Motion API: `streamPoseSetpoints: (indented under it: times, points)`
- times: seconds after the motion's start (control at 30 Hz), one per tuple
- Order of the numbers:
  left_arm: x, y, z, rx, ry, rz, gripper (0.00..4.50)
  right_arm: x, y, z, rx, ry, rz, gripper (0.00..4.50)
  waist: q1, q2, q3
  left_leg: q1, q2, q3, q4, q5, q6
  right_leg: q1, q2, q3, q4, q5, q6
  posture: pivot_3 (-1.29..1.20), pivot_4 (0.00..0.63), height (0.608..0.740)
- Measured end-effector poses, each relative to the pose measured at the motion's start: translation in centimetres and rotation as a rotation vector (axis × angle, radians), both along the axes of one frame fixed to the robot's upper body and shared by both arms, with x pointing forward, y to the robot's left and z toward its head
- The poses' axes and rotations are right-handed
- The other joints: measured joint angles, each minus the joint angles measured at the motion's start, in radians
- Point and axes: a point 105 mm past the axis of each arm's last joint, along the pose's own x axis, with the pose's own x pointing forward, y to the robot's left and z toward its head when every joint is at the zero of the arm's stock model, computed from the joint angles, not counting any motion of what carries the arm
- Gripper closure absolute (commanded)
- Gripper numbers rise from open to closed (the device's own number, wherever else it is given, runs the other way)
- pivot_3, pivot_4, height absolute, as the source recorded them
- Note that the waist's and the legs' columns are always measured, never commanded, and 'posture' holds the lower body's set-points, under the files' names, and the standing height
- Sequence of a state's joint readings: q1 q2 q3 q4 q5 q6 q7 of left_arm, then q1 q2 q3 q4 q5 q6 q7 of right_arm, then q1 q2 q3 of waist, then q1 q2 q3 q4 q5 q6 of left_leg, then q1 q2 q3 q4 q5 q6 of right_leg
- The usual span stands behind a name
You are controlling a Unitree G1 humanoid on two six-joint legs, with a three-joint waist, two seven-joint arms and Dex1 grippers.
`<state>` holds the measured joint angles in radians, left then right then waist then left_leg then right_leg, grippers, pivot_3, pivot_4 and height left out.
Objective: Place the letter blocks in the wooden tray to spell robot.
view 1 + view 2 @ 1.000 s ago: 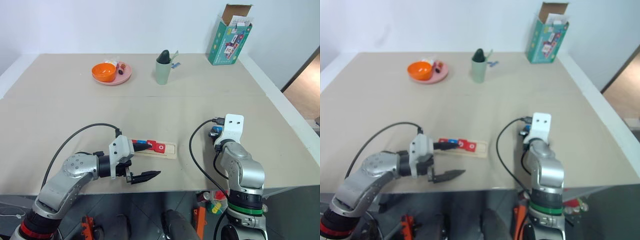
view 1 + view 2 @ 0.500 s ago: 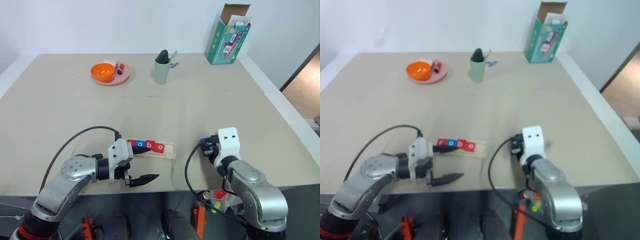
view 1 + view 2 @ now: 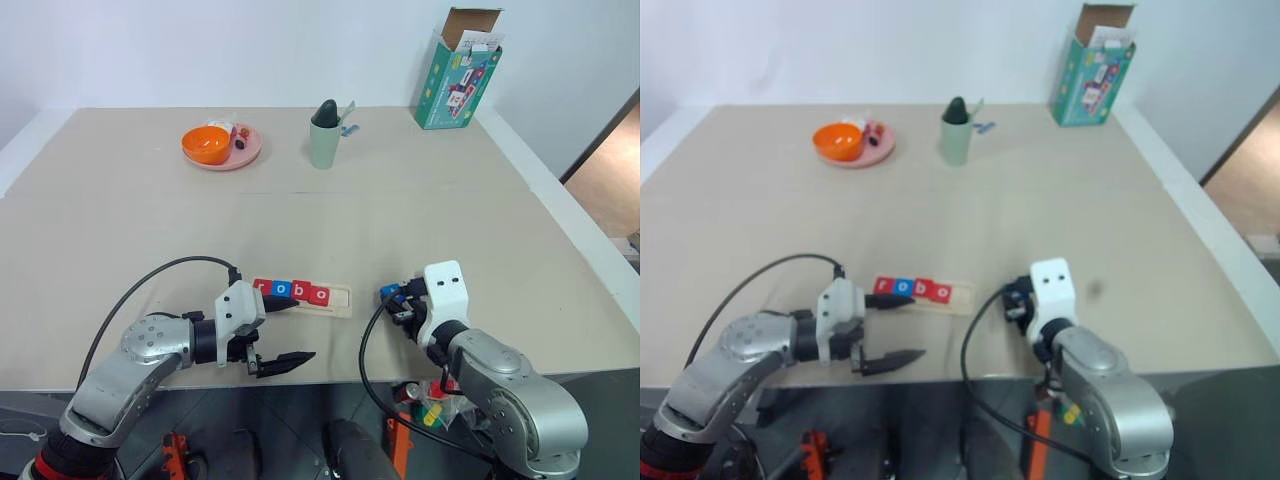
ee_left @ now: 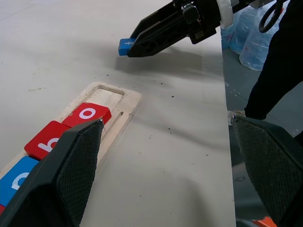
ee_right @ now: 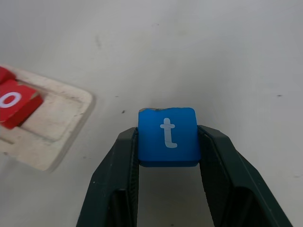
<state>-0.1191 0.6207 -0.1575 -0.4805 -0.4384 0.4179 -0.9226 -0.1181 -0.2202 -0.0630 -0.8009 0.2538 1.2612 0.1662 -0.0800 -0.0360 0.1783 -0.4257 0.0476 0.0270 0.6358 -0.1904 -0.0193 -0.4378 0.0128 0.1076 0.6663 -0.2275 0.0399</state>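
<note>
Right wrist view has the small flat blue square block with a white t [image 5: 168, 136] clamped between the right hand's [image 5: 166, 158] black fingers, above the beige tabletop [image 5: 227, 56] near the long pale wooden tray [image 5: 49, 125]. Its end slot is bare beside four red and blue tiles [image 3: 291, 290] reading r-o-b-o. Last placement: carry the t over that slot and lower it flat; the left hand [image 3: 281, 335] hangs spread wide by the tray, holding nothing.

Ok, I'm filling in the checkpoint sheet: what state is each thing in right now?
wooden tray: flat on the table, last slot empty
r, o, b, o blocks: seated in the tray
t block: held off the table
right gripper: shut on the t block
left gripper: open
box: top flaps open
</note>
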Motion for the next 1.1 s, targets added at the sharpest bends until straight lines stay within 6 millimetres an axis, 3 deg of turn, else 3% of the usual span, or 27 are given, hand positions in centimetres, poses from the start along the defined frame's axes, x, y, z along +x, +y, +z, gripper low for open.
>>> streamPoseSetpoints:
  times: [0.07,0.27,0.4,0.5,0.63,0.7,0.83,1.1]
  points:
    - [0.0,0.0,0.0,0.001,0.0,0.001,0.0,0.0,0.4,-0.1,0.016,0.007,0.013,2.25,0.0,0.0,0.0,0.0,0.0,0.0,0.0,0.0,0.0,0.0,0.0,0.0,0.0,0.0,0.0,0.0,0.15,0.74]
    - [0.0,0.3,-0.1,0.021,-0.003,0.005,0.0,0.0,0.8,-0.3,0.025,0.013,0.039,0.14,0.0,0.0,0.0,0.0,0.0,0.0,0.0,0.0,0.0,0.0,0.0,0.0,0.0,0.0,0.0,0.0,0.15,0.74]
    - [0.1,0.3,-0.1,0.024,-0.005,0.006,0.0,0.3,0.3,0.3,-0.009,-0.011,0.078,0.06,0.0,0.0,0.0,0.0,0.0,0.001,0.0,0.0,0.0,0.0,0.0,0.0,-0.001,0.0,0.0,0.0,0.15,0.74]
    - [0.1,0.3,-0.2,0.029,-0.012,0.009,0.0,1.3,-1.1,2.1,-0.064,-0.077,0.144,0.06,0.0,0.0,0.0,0.0,-0.001,0.001,0.001,0.0,0.0,0.001,-0.001,0.0,-0.001,0.0,0.0,0.0,0.15,0.74]
    - [0.3,0.4,-0.2,0.03,-0.019,0.01,0.0,2.7,-2.2,4.4,-0.151,-0.141,0.371,0.06,0.0,0.0,0.0,0.001,-0.001,0.001,0.001,0.0,0.0,0.002,0.0,0.0,-0.001,0.0,0.0,0.0,0.15,0.74]
    - [0.4,0.4,-0.2,0.028,-0.023,0.011,0.0,3.0,-2.2,4.6,-0.18,-0.144,0.519,0.06,0.0,-0.001,0.0,0.001,-0.001,0.0,0.0,0.0,0.0,0.002,0.0,0.0,-0.001,0.0,0.0,0.0,0.15,0.74]
    - [0.5,0.4,-0.1,0.025,-0.024,0.01,0.0,3.8,-2.2,2.8,-0.236,-0.103,0.796,0.06,0.0,-0.001,0.001,0.001,-0.001,0.0,0.0,0.0,0.0,0.002,0.0,0.0,-0.001,0.0,0.0,0.0,0.15,0.74]
    - [0.4,0.5,-0.3,0.023,-0.016,0.023,0.0,4.1,-2.4,0.2,-0.261,-0.006,1.002,0.06,0.002,-0.001,0.001,0.001,-0.001,0.0,0.0,0.0,0.0,0.002,0.0,0.0,-0.001,0.0,0.002,0.0,0.15,0.74]
